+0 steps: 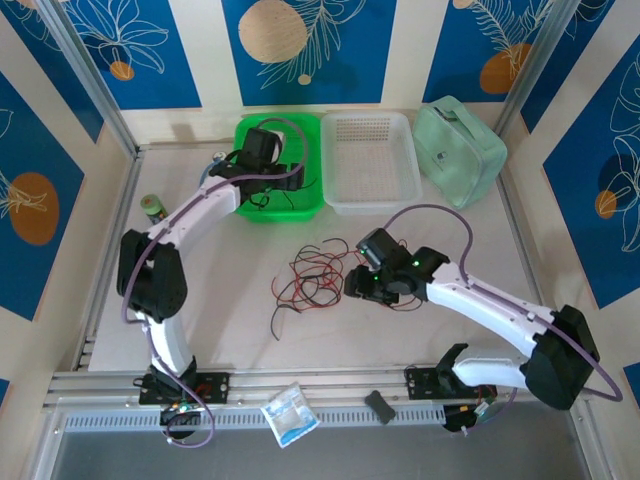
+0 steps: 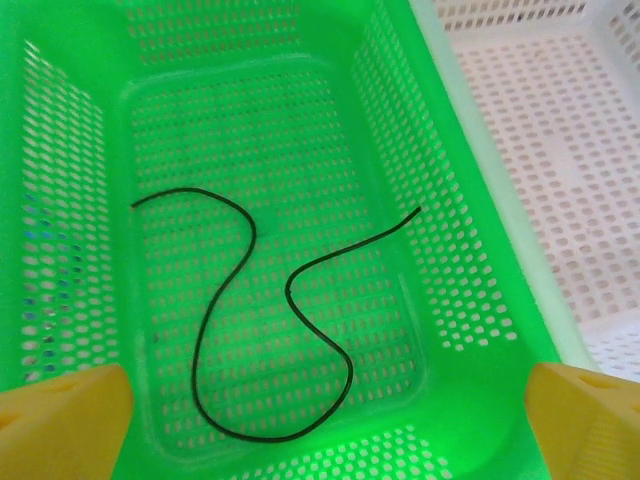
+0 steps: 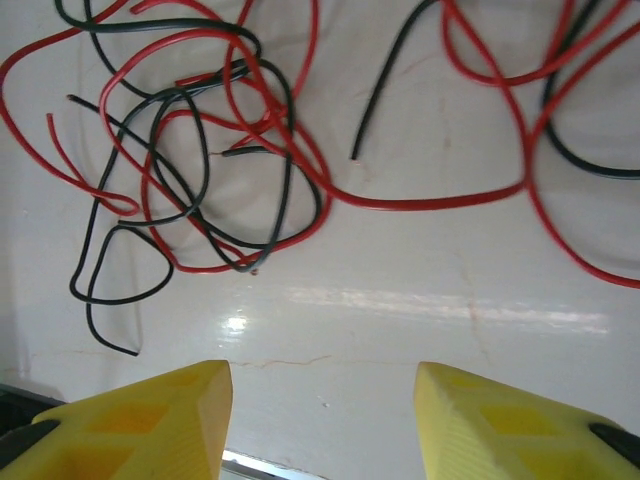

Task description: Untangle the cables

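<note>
Hovering over the green basket, L gripper has its fingers spread wide, one at each bottom corner of the wrist view, w/ nothing btwn them. One black cable lies loose on the basket floor in an S-ish squiggle. Both its ends are free & it is apart from the fingers. Top view shows the L arm stretched from its near-left base up to the basket at the far side of the table.

R gripper sits low over the table, jaws half open & empty; its yellow fingers frame bare tabletop. Just ahead of them is the main bunch of cables: red & black strands looped over each other. They are densest at the left of the wrist view, w/ a long red run sweeping right & more red/black loops at the right edge. A short black end pokes free near top centre. No strand touches the fingers. From above, the bunch lies mid-table, just left of R gripper & well apart from the green basket.

White basket stands right beside the green one, w/ a mint case next to it at far right. Small green can stands near the left edge, by the L arm. On the near rail are a clear packet & a small dark block, btwn the two bases.
</note>
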Tool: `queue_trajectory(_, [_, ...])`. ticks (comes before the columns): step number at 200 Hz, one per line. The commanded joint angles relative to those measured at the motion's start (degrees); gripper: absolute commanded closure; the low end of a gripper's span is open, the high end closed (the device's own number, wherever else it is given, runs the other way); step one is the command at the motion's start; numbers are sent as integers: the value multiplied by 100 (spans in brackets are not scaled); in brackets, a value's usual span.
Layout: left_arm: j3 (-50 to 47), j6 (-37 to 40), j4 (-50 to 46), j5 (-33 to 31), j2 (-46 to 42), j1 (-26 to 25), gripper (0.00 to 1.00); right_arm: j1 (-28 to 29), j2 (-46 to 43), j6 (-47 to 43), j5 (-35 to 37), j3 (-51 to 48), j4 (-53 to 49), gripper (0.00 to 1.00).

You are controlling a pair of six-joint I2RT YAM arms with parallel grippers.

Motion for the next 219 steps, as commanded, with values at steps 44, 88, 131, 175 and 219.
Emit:
queue_trajectory(44, [-1126,-780,-778,-25,-1790,-19,2,485,974,-277,-87,1034,-239,52])
queue_trajectory(88, [-2515,-1355,-989,64,-3065,-19,4,1102,1992,-1351,-65,2000,-593,53])
queue_trajectory(131, [-3107,-1744,-1594,-4,-3958,-10,5,1497,2892,-2363,-186,3018,-844,54])
queue_trajectory(175, [-3395,-1938,-2016,-59,-4610,32,6,1723,3300,-2911,-415,3492,-1069,53])
queue_trajectory(219, [-3324,-1959,-2477,-240,-5015,174,6,2544,3829,-2878,-338,3531,-1468,49])
